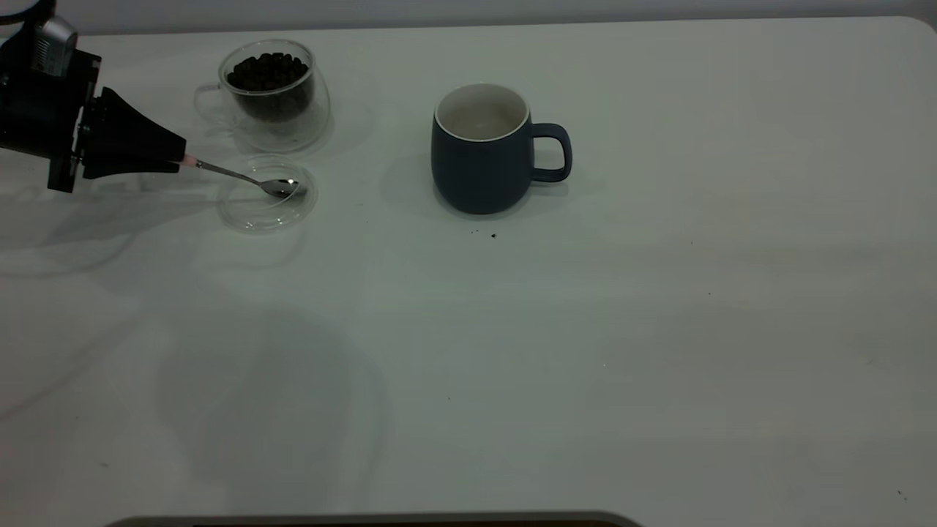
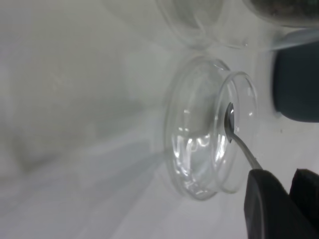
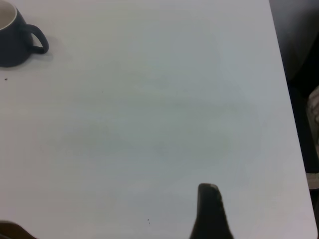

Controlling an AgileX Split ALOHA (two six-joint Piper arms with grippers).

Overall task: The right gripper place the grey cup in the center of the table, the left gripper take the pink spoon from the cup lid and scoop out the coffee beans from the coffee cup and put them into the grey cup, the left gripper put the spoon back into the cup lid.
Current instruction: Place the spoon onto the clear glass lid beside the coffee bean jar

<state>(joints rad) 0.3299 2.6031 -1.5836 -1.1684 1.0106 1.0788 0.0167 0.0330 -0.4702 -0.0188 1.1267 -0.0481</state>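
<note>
My left gripper (image 1: 179, 162) is at the table's far left, shut on the pale pink handle of the pink spoon (image 1: 249, 178). The spoon's metal bowl rests inside the clear cup lid (image 1: 252, 212). Just behind the lid stands the glass coffee cup (image 1: 293, 121) with a heap of coffee beans (image 1: 267, 72). The grey cup (image 1: 479, 165) stands upright near the middle of the table (image 1: 585, 329), handle to the right. The left wrist view shows the spoon (image 2: 239, 142) reaching into the lid (image 2: 199, 149). My right gripper (image 3: 112, 219) is open over bare table, far from the grey cup (image 3: 12, 40).
A few tiny dark specks (image 1: 493, 236) lie on the table just in front of the grey cup. The table's edge (image 3: 284, 74) runs past the right gripper, with dark floor beyond it.
</note>
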